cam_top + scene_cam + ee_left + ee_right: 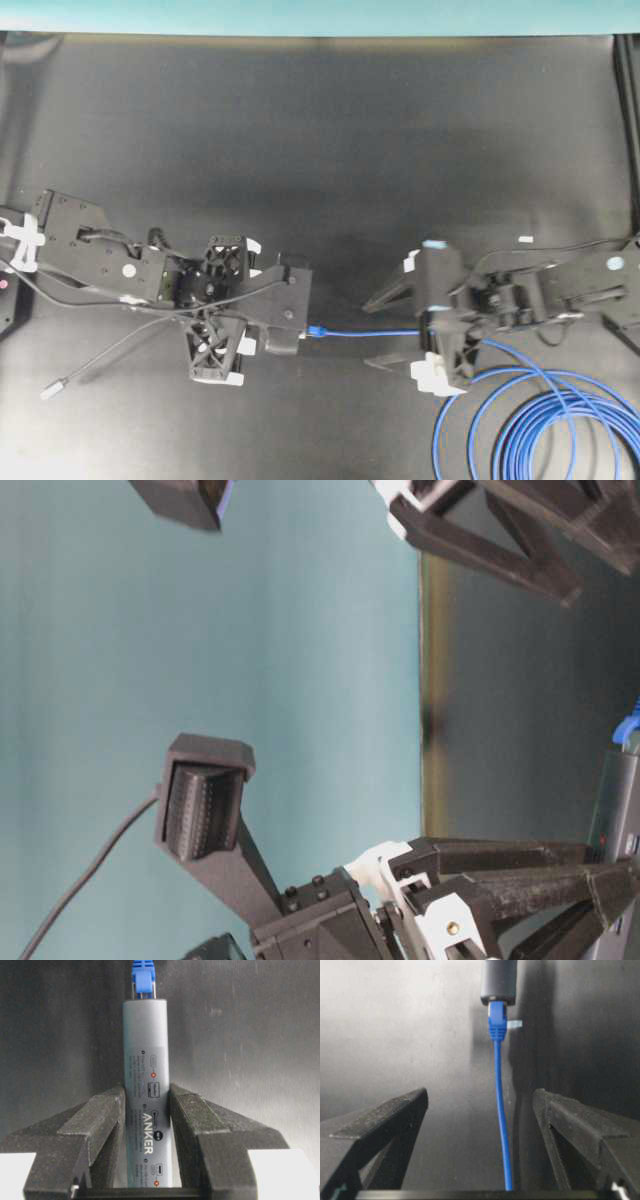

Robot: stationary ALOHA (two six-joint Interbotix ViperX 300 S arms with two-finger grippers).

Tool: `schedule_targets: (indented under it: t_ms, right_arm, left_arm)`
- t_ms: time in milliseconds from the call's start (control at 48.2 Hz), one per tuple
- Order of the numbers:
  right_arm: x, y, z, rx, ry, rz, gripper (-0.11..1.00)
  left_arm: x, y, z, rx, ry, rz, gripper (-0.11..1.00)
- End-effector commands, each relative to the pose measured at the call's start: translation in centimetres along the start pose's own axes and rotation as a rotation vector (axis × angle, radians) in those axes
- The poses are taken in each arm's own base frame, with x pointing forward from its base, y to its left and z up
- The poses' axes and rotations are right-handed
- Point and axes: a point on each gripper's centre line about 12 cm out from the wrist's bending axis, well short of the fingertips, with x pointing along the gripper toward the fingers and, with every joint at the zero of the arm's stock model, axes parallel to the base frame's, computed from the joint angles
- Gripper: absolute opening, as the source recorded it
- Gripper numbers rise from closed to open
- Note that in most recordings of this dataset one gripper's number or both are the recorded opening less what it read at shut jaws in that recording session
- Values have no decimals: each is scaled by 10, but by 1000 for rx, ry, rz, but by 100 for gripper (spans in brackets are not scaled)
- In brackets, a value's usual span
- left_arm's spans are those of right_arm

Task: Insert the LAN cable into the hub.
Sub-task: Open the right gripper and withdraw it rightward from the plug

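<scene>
The plug of the LAN cable (pixel 497 1022) sat in the end port of the hub (pixel 146 1090), its blue boot just short of the grey housing in both wrist views. Insertion therefore appeared done or nearly so; whether the latch had fully clicked home could not be told. What remained, by my judgement, was release and withdrawal.

The left gripper (pixel 146 1125) had its fingers clamped on the hub, holding it just above the dark table (pixel 320 150). The right gripper (pixel 480 1110) had its fingers spread wide apart, the cable running free between them and touching neither.

The hub was a slim bar with rounded edges, smooth matte grey metal, printed with port symbols and lettering. The cable was thin, glossy and bright blue, straight between the grippers and coiled in loops at the overhead view's lower right. The finger pads were smooth, dark and matte; the table surface was matte with a fine grain.
</scene>
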Motion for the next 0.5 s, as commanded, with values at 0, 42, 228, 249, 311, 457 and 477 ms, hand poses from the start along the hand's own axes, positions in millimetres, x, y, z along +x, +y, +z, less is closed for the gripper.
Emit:
schedule_targets:
  t_ms: [0, 42, 228, 249, 311, 457, 477]
  right_arm:
    - [-7, 1, 10, 13, -47, 7, 82]
    - [-8, 0, 9, 13, -46, 6, 82]
    - [-12, -2, 5, 14, -19, -2, 82]
    - [-12, -1, 5, 14, -19, -2, 82]
    - [-12, -1, 5, 14, -18, -2, 82]
    - [-12, -2, 4, 15, -13, -3, 82]
    - [-12, -1, 5, 15, -15, -3, 82]
  left_arm:
    - [-2, 3, 4, -5, -37, 4, 28]
    - [-2, 4, 4, -6, -40, 5, 28]
    - [0, 3, -3, -7, -38, 4, 28]
    - [1, 3, -4, -7, -38, 4, 28]
    - [1, 3, -5, -9, -40, 3, 28]
    - [1, 5, -5, -8, -46, 6, 29]
    - [1, 5, -5, -10, -47, 7, 29]
